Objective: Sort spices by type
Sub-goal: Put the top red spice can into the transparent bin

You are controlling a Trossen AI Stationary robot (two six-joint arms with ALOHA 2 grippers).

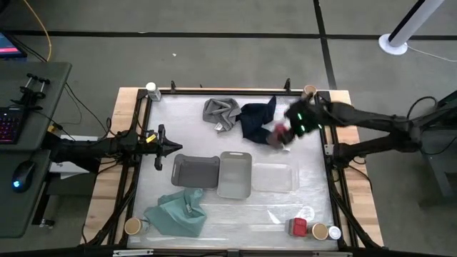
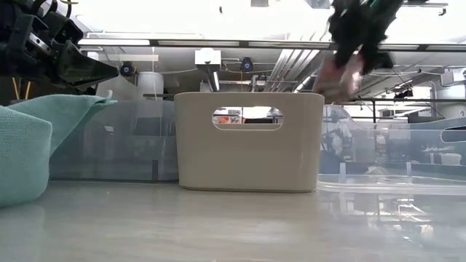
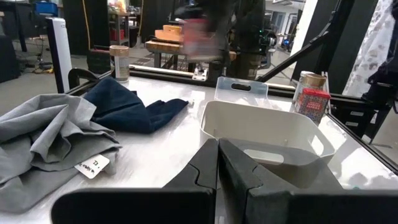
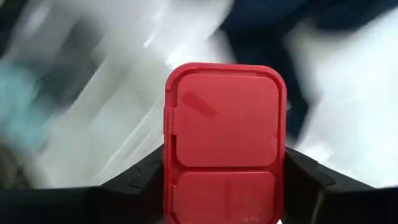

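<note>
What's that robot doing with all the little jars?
It is sorting spice jars. The right pincer is shut on a red boxy jar and holds it up in the air beside the navy cloth, near the far side of the table. The left pincer waits, shut and empty, by the grey tray. Another red jar and a tan-topped jar still sit at the table's near right corner, outside the trays.

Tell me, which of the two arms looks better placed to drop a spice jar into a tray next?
The right. Its gripper already clamps a red boxy jar, lifted beside the navy cloth. The left gripper holds nothing, waiting left of the grey tray.
</note>
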